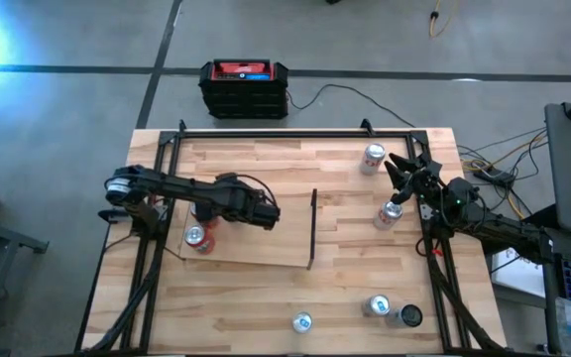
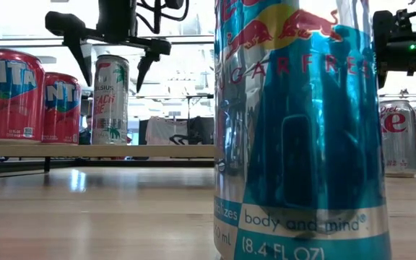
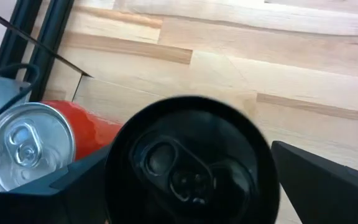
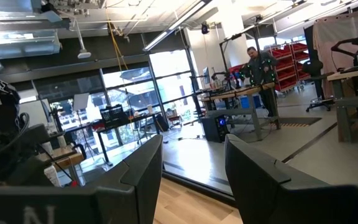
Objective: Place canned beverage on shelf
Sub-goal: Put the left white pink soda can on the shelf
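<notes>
The shelf (image 1: 256, 243) is a pale board with a black upright bar (image 1: 313, 228), raised above the plank table. On it stand a tall white can with a black top (image 2: 111, 97) and red cans (image 2: 6, 94) beside it (image 1: 198, 238). My left gripper (image 2: 114, 76) hangs open over the tall can. Its two fingers stand on either side of the can's top (image 3: 191, 162) without visibly touching it. My right gripper (image 1: 401, 171) is open and empty at the table's right side, near a silver can (image 1: 390, 213). Its fingers point level at the room (image 4: 194, 180).
Loose cans stand on the table: two far right (image 1: 372, 157), two near right (image 1: 377, 305) (image 1: 407, 315), and a blue can (image 1: 302, 322) at the near edge that fills the low view (image 2: 302, 130). A black crate (image 1: 244, 87) sits beyond the far edge.
</notes>
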You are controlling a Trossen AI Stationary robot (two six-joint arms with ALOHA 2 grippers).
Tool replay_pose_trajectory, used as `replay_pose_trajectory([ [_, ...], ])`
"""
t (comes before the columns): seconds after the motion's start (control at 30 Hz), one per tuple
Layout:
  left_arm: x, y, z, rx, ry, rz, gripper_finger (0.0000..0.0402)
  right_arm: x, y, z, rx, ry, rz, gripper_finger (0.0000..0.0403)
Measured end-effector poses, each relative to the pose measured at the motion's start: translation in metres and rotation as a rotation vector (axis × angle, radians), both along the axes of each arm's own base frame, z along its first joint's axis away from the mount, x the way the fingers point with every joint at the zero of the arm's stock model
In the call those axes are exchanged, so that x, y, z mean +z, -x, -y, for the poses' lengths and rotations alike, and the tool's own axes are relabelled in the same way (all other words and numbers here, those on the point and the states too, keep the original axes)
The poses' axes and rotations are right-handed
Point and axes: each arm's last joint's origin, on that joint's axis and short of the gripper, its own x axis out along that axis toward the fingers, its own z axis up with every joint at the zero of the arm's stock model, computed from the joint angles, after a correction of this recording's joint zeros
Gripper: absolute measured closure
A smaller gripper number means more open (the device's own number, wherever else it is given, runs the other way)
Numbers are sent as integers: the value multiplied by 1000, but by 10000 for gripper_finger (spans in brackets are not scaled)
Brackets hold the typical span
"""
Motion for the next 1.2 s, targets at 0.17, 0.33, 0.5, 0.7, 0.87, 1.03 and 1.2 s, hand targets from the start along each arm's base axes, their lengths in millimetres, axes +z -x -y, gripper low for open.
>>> replay_pose_trajectory([
  [0.17, -5, 2, 4, -4, -18, -12, 48, 0, 0, 0, 0, 0, 1, 245],
  [0.33, -5, 2, 4, -14, -17, -19, 92, 0, 0, 0, 0, 0, 0, 245],
  [0.5, -5, 3, 6, -19, -15, -19, 145, 0, 0, 0, 0, 0, 0, 245],
  [0.7, -5, 3, 10, -7, -9, -8, 159, 0, 0, 0, 0, 0, 0, 245],
  [0.87, -5, 4, 11, 36, 3, 7, 141, 0, 0, 0, 0, 1, 0, 245],
  [1.03, -5, 4, 11, 88, 11, 25, 136, 0, 0, 0, 0, 0, 1, 245],
  [1.2, -5, 5, 12, 142, 23, 44, 149, 0, 0, 0, 0, 0, 1, 245],
])
